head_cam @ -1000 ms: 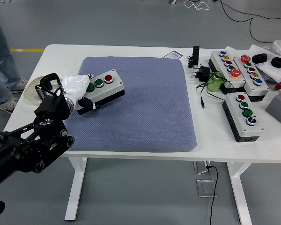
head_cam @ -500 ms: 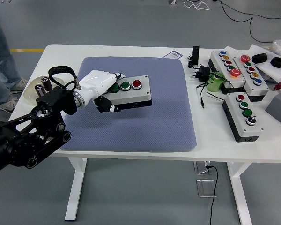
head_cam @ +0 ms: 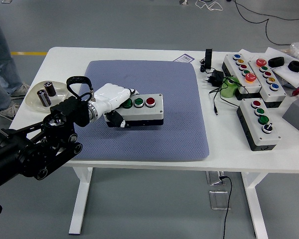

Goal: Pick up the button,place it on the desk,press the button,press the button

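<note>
Left hand [head_cam: 111, 95] fingers grip the left end of the grey button box [head_cam: 139, 108]. The box is over the blue mat [head_cam: 179, 114] on the white surface [head_cam: 224, 144]. Contact with the mat cannot be told.

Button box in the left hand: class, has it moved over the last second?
Yes. The button box, gripped by the left hand, moved right, toward the blue mat's middle.

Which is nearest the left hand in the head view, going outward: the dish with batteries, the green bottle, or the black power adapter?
From the left hand, nearest first:
1. Dish with batteries, to its left near the table's left edge.
2. Black power adapter, far right, off the mat.
3. Green bottle, just right of the adapter.
</note>
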Controlling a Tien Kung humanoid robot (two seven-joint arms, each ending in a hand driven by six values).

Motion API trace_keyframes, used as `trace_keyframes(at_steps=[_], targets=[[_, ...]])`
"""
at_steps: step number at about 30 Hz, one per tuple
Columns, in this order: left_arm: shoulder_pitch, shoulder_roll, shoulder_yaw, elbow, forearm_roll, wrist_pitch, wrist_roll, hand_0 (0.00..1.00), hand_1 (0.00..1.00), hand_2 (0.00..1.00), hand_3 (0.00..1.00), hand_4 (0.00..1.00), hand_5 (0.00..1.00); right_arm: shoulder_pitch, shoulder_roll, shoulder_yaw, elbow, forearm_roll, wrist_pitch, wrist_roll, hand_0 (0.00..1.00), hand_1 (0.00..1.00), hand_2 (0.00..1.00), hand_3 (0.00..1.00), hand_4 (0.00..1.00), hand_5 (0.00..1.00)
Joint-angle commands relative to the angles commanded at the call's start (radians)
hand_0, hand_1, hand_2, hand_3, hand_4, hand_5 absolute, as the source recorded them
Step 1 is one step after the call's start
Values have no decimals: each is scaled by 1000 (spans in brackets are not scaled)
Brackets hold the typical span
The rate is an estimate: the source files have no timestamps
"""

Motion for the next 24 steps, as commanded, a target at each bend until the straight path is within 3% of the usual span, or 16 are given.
trace_keyframes(at_steps=[5,6,11,12,17,18,23,24], targets=[[1,-6,3,20,-15,-22,17,303,196,190,273,540,2,2,3,-17,-4,12,-1,0,731,700,748,696,456,292],[1,-6,3,22,-19,-24,19,287,233,251,366,699,2,3,3,-20,-4,14,-1,0,731,700,747,696,456,292],[-1,-8,2,36,-43,-32,7,287,233,251,366,699,2,6,4,-27,-6,18,-1,0,731,700,747,696,456,292],[-1,-8,3,38,-44,-31,1,419,431,421,500,613,2,5,4,-28,-6,18,-1,0,731,699,747,696,456,291],[-1,-6,5,40,-40,-22,-15,419,431,421,500,613,2,6,5,-31,-6,21,-2,0,731,699,747,696,456,291],[0,-5,5,41,-40,-22,-17,513,565,566,650,706,2,6,5,-32,-6,21,-2,0,731,699,747,696,455,291],[2,-3,-2,41,-28,-30,-16,513,565,566,650,706,2,7,4,-27,-5,15,-1,1,731,699,747,696,455,291],[1,-4,-5,41,-29,-31,-14,624,732,748,756,798,9,8,4,-25,-5,13,-1,1,730,699,747,695,455,292]])
